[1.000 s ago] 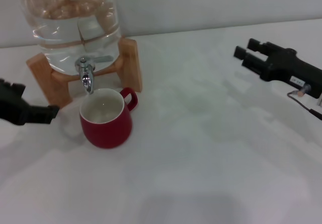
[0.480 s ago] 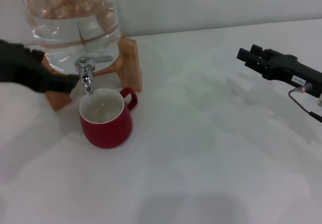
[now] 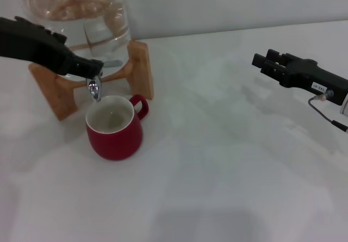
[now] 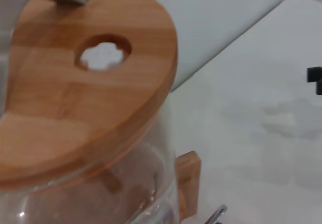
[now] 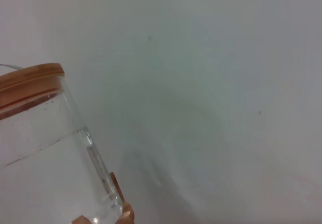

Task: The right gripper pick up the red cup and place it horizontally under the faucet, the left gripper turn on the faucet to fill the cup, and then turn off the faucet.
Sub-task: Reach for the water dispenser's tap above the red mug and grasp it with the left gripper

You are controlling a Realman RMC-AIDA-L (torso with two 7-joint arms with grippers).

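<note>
The red cup (image 3: 114, 129) stands upright on the white table, its mouth right under the spout of the chrome faucet (image 3: 95, 88). The faucet sticks out of a clear water jar (image 3: 81, 19) on a wooden stand (image 3: 138, 68). My left gripper (image 3: 93, 66) reaches in from the left, its black tip at the top of the faucet, beside the flat lever (image 3: 112, 63). The lever's end (image 4: 217, 215) also shows in the left wrist view. Far off to the right, my right gripper (image 3: 263, 60) hovers open and holds nothing.
The jar's wooden lid (image 4: 85, 83) fills the upper left of the left wrist view. In the right wrist view the jar (image 5: 45, 148) and its lid (image 5: 30, 80) show before a plain wall. White table (image 3: 228, 160) stretches between cup and right arm.
My left arm has risen from low on the left and moved right to the top of the faucet. The right gripper has shifted only slightly. The cup has stayed put.
</note>
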